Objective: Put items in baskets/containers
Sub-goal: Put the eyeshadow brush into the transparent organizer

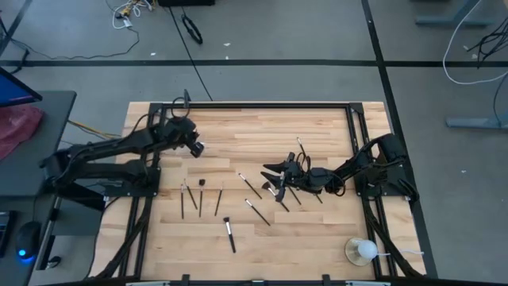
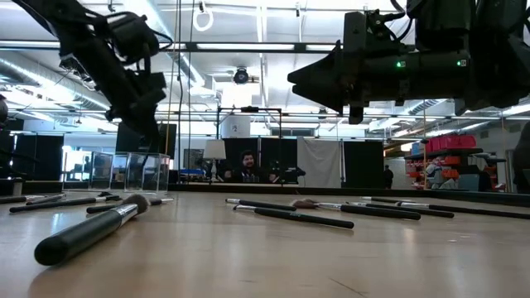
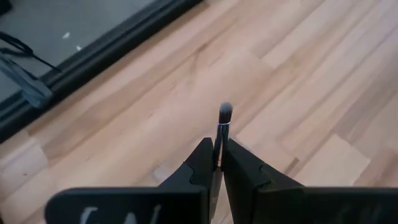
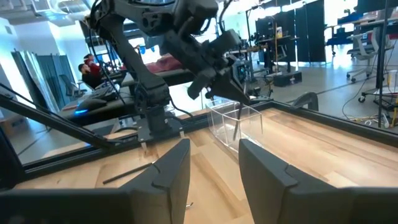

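Wooden bench [image 1: 238, 135] w/ loose brushes: left gripper [image 3: 216, 163], fingers pinched on one brush [image 3: 223, 124], hangs over clear holder [image 4: 236, 124] near back-left; right gripper [image 4: 214, 163], open & empty, hovers mid-bench; tilted release could miss the holder.

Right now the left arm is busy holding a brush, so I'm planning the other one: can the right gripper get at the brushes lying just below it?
Probably yes. The right gripper hangs open above the table, and several brushes lie loose and uncovered on the wood near it, with nothing standing between them.
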Controlling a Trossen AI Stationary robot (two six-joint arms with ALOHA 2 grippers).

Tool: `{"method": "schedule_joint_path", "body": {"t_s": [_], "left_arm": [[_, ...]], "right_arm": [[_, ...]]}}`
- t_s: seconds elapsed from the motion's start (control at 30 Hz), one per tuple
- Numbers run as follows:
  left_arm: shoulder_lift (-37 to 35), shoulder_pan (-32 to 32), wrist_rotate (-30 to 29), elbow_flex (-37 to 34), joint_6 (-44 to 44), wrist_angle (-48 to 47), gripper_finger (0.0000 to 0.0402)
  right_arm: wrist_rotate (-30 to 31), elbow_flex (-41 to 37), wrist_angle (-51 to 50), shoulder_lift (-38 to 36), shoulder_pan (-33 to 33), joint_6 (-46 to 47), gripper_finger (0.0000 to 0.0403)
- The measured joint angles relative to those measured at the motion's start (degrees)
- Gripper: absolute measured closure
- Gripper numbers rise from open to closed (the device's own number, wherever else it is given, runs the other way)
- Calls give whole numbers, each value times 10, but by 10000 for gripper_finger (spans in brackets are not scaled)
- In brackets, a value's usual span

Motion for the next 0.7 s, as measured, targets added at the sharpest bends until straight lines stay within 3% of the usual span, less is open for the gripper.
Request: {"method": "schedule_joint_path", "body": {"t_s": [0.37,0.7], "left_arm": [[56,5,6,1,-4,30,367],[58,4,3,13,-1,33,262]], "right_arm": [[0,0,-3,0,0,0,266],[0,0,-13,0,0,-14,266]]}}
